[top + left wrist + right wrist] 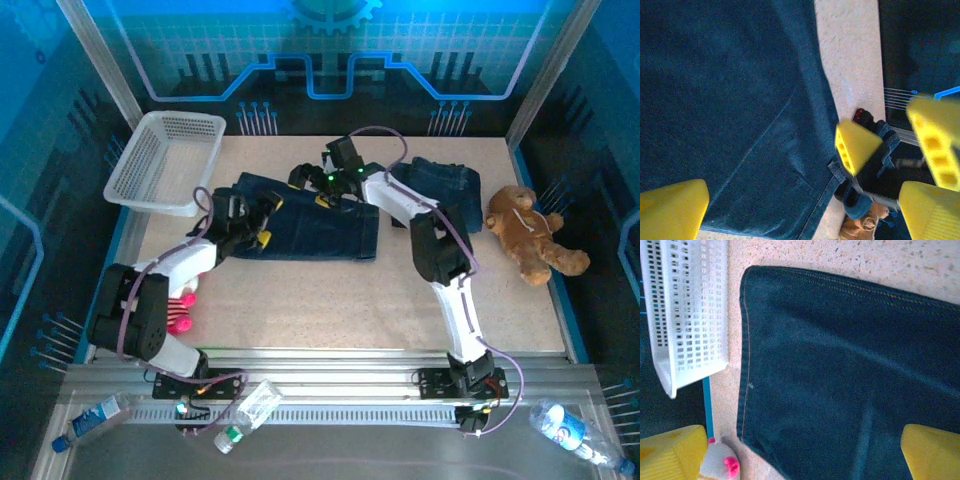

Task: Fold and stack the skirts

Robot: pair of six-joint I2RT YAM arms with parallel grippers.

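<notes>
At the middle of the tabletop (330, 300) a dark blue denim skirt (310, 228) is spread flat, its long axis running left to right across the work area. Both arms are placed over it. The left gripper (258, 220) is held above the skirt's left end, its jaws spread wide with nothing between them; from the left wrist, plain denim is seen beneath. The right gripper (312, 188) is held over the far edge, toward the middle of the skirt's length, its jaws likewise released and empty. From the right wrist, a stitched hem and a corner of the cloth are seen below, with the white basket (685, 315) and the pink-and-white plush toy (720, 465) beyond that corner.

Neither pair of fingertips touches the cloth. A second denim skirt (440, 183) is bunched at the far right, between the right arm and the teddy bear (530, 238).

The first fold is judged not yet begun. A fold across the long axis would best be started by the left arm, which is nearer the end to be lifted and carried rightward.
</notes>
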